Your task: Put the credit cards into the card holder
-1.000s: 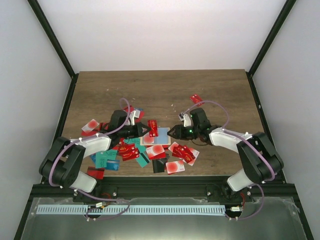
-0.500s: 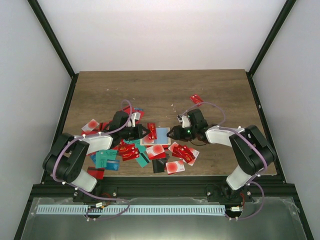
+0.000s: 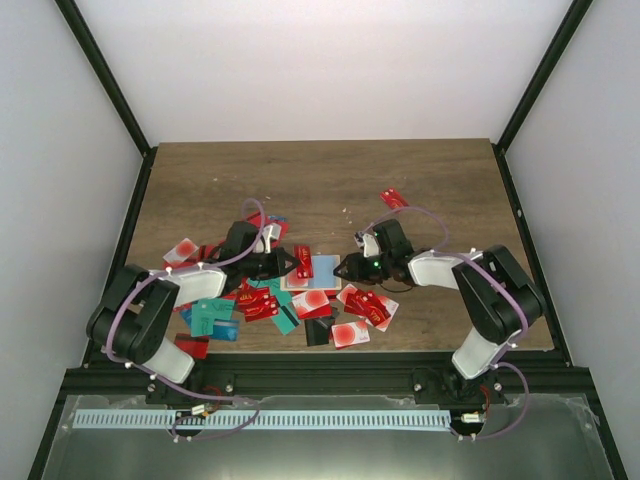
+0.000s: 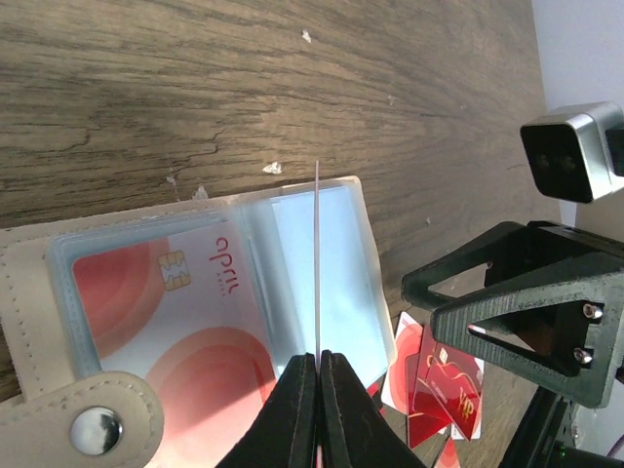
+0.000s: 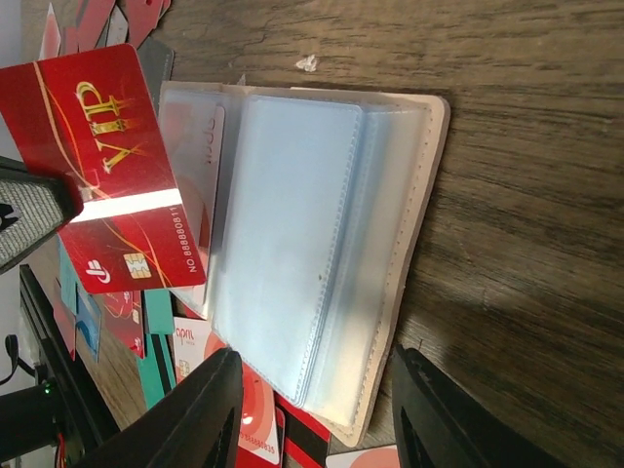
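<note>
The card holder (image 3: 322, 270) lies open on the table, beige outside, light blue sleeves (image 5: 292, 244) inside. A white-and-red card (image 4: 175, 312) sits in its left pocket, near the snap tab (image 4: 93, 429). My left gripper (image 4: 318, 363) is shut on a red VIP credit card (image 5: 117, 166), held upright and seen edge-on (image 4: 318, 253) over the holder's middle fold. My right gripper (image 5: 322, 409) is open, its fingers (image 5: 210, 409) straddling the holder's right end without touching it. In the top view the left gripper (image 3: 290, 263) and right gripper (image 3: 345, 268) face each other across the holder.
Several loose credit cards (image 3: 262, 300) lie scattered left of and in front of the holder, more to its right front (image 3: 366, 306). One red card (image 3: 393, 198) lies alone further back on the right. A black frame rail (image 3: 300, 370) runs along the near edge.
The right arm has come down, bringing its gripper a little closer to the holder. The left gripper and its red card have hardly moved.
</note>
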